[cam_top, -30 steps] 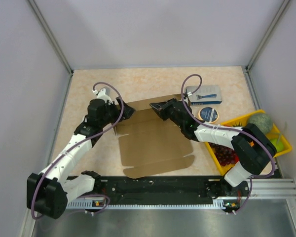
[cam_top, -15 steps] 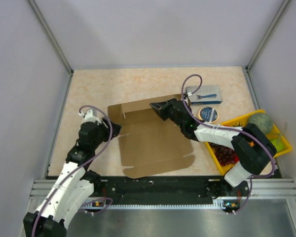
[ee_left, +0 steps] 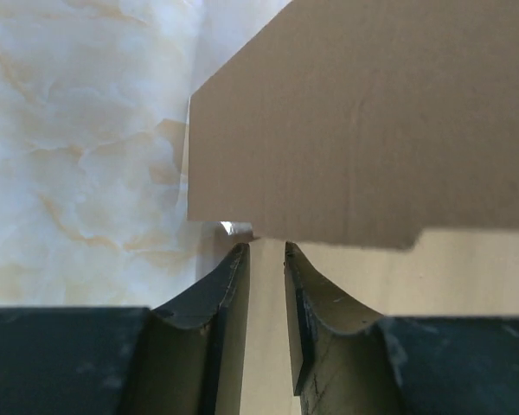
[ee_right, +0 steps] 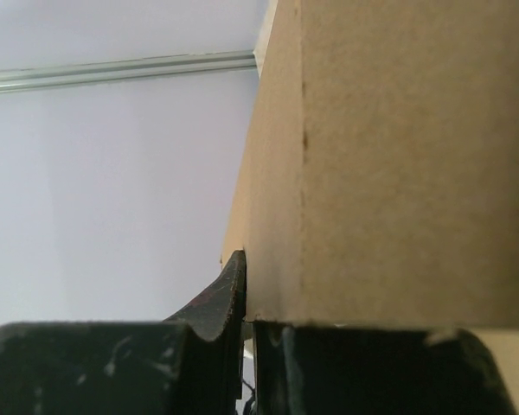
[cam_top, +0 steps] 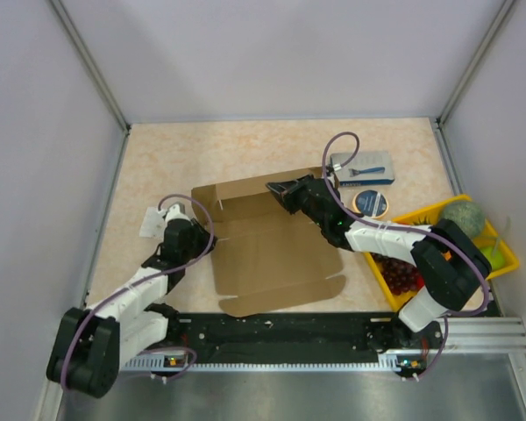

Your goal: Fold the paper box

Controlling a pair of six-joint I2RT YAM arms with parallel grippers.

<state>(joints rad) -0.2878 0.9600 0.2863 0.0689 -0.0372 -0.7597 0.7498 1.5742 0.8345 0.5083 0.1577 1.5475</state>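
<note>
Box: plain brown cardboard die-cut sheet [cam_top: 272, 254] lay centred on the worktop [cam_top: 202, 149], far flap raised.
Right gripper [cam_top: 277, 189]: jaws clamped on that flap.
Left gripper [ee_left: 266, 252]: jaws slightly apart, empty, by the sheet's left edge.
Print: blue-and-white flat package [cam_top: 361, 167], unreadable.

Matt, fibrous brown cardboard of the paper box [cam_top: 272, 254] — smooth marble-patterned table [cam_top: 245, 149], slightly glossy — yellow plastic tray [cam_top: 507, 260].

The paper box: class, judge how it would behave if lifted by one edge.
Probably light: the paper box is one thin sheet. Likely stiff in panels yet hinging at creases: its rear flap stands up where the right end effector pinches it. May slide on the smooth table.
</note>
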